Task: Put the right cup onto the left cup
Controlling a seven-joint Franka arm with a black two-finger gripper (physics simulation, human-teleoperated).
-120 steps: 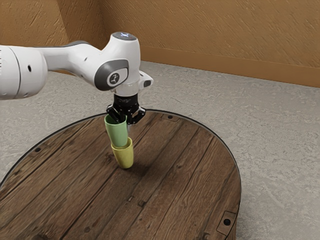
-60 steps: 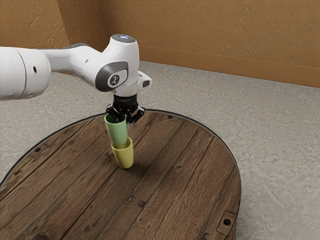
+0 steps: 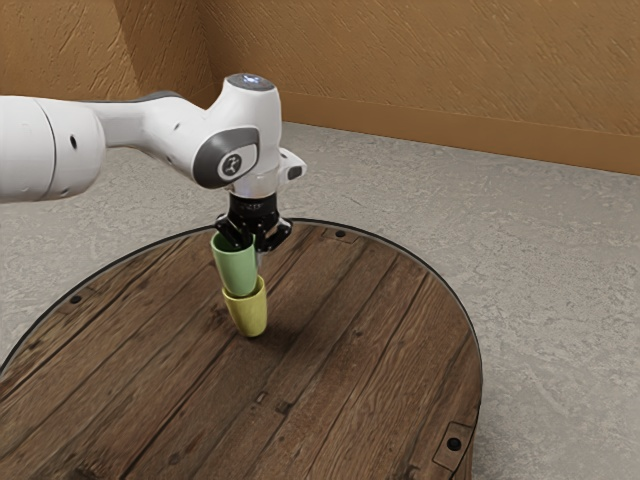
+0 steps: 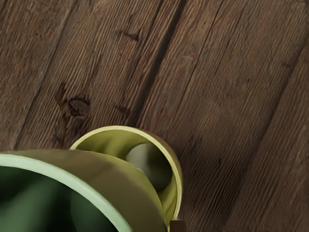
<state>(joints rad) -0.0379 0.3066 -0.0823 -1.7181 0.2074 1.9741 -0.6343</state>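
Holding green cup [image 3: 235,268] (arm [image 3: 150,122] bears emblem [image 3: 232,167]).

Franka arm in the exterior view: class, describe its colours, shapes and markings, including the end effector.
The Franka arm is white, with rounded segments, a grey cover bearing an emblem and a dark disc on top. The end effector is black, with two angular fingers.

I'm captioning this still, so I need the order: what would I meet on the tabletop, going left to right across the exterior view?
Left stud → the two cups together, green cup above yellow cup → far stud → near right stud.
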